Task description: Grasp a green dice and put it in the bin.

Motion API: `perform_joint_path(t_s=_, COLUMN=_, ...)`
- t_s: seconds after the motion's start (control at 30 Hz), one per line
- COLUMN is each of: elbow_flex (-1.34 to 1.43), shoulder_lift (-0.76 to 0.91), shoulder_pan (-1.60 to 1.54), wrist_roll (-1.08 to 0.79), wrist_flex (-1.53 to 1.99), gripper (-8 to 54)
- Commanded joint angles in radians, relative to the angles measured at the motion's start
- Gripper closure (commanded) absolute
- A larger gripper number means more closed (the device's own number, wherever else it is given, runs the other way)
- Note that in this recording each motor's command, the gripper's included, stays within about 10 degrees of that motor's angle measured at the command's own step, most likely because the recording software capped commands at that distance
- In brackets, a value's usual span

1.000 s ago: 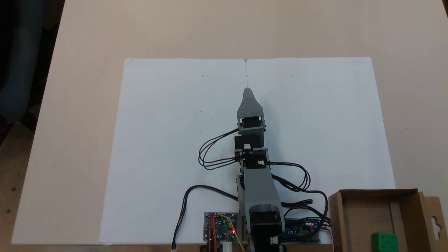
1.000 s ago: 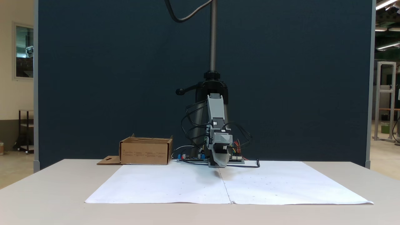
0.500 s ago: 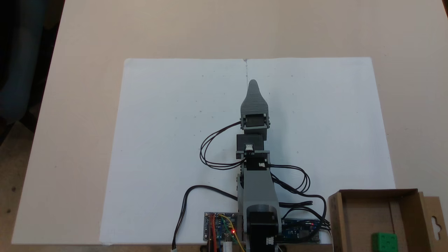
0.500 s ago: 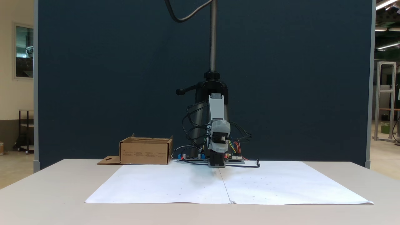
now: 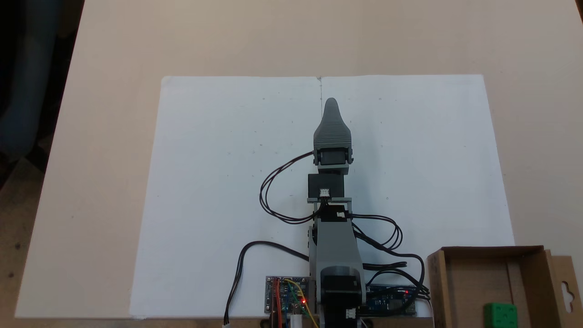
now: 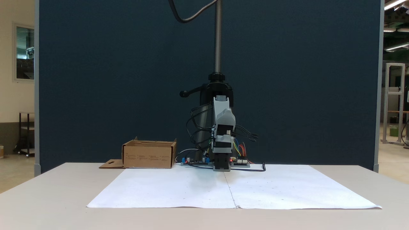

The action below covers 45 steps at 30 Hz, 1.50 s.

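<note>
From above, the green dice (image 5: 500, 315) sits flat inside the bin (image 5: 440, 282), at the picture's lower right, its edges square to the walls; a cube has no long axis. The gripper (image 5: 331, 102) points up-picture over the white paper (image 5: 218, 182); whether its jaws are parted cannot be told.

From the front, the bin (image 6: 148, 155) stands left of the arm, and the gripper (image 6: 226, 112) is raised.

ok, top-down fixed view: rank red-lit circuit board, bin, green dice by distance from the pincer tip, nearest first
From the pincer, out over the white paper:
1. Circuit board, at the arm's base, lower centre.
2. Bin, lower right corner; its near wall comes before the dice.
3. Green dice, inside the bin at the bottom edge.
</note>
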Motion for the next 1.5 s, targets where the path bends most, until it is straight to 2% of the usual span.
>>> perform_joint_path(t_s=0.0, elbow_flex=0.075, shoulder_lift=0.120, shoulder_pan=-0.003, wrist_roll=-0.023, wrist_flex=-0.171, gripper=4.8)
perform_joint_path(t_s=0.8, elbow_flex=0.074, shoulder_lift=0.112, shoulder_pan=-0.011, wrist_roll=-0.021, wrist_flex=-0.198, gripper=1.0)
perform_joint_path(t_s=1.47, elbow_flex=0.074, shoulder_lift=0.110, shoulder_pan=0.032, wrist_roll=-0.028, wrist_flex=-0.169, gripper=1.0)
